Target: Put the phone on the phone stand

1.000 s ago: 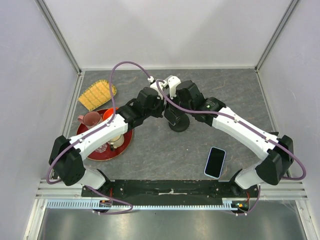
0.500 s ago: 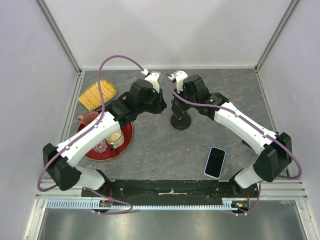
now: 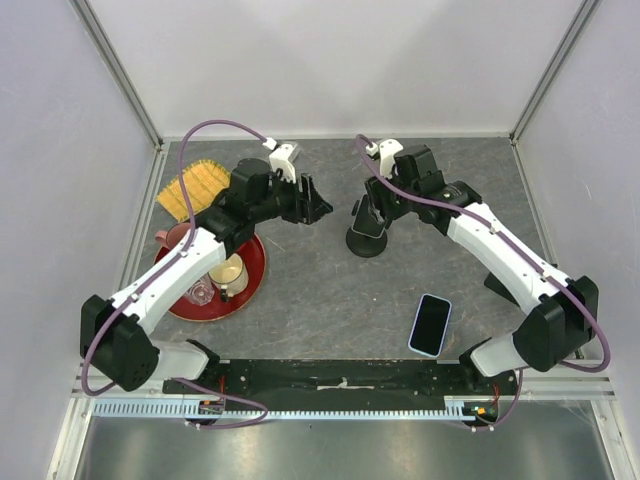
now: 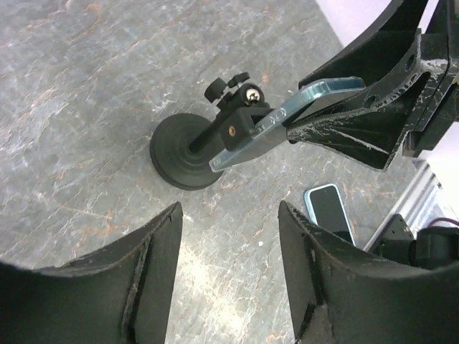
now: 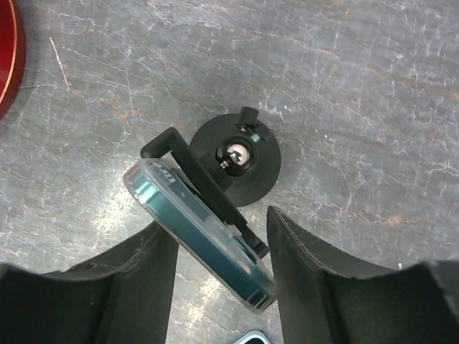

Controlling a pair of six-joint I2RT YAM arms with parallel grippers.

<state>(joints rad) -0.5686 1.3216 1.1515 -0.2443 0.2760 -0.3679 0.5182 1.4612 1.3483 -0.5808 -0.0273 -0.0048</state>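
Left pincer (image 4: 228, 215) wide and empty, with the phone stand (image 5: 262, 175) just ahead of it on the table (image 3: 330, 300). Right pincer (image 5: 219, 222) wide, straddling a teal slab (image 5: 193, 229) clamped on the stand directly below; finger contact unclear. Phone (image 3: 431, 324) lies flat, well behind the right pincer, toward its arm's base. Red tray (image 3: 255, 275) with cups sits behind the left pincer.

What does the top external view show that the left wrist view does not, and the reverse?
Only the top external view: the red tray, the pink mug, the yellow item. Only the left wrist view: the stand's clear cradle seen from the side. Both: the phone stand and the phone, lying flat on the table apart from it.
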